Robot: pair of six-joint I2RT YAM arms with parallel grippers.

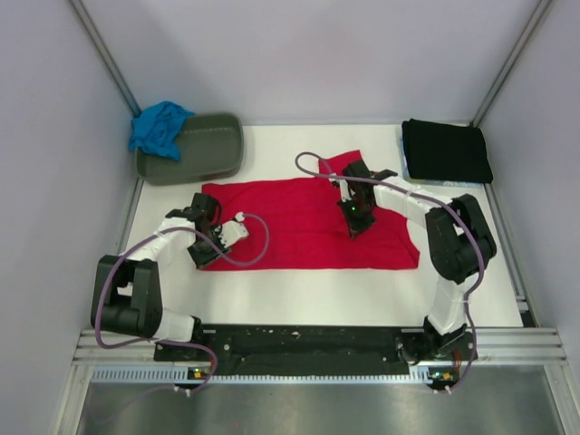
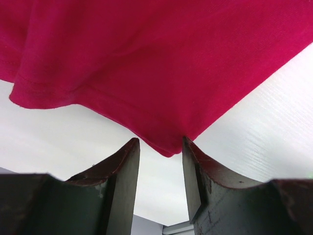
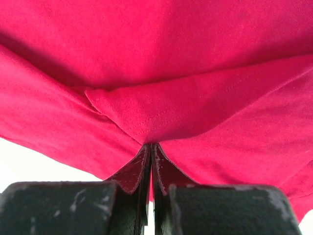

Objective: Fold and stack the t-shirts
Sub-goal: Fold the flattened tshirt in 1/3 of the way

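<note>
Right tool pinches one red t-shirt.

spread shirt centre, tub behind-left, folded shirt behind-right

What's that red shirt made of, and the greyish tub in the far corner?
Red shirt: a soft knit, probably cotton jersey, with a matte finish. It hangs in loose folds, has a fine-grained surface and shows a stitched hem. Tub: most likely moulded plastic in a dull grey-green. Its surface is smooth and even, with rounded corners, though the view is too distant to be sure.
</note>
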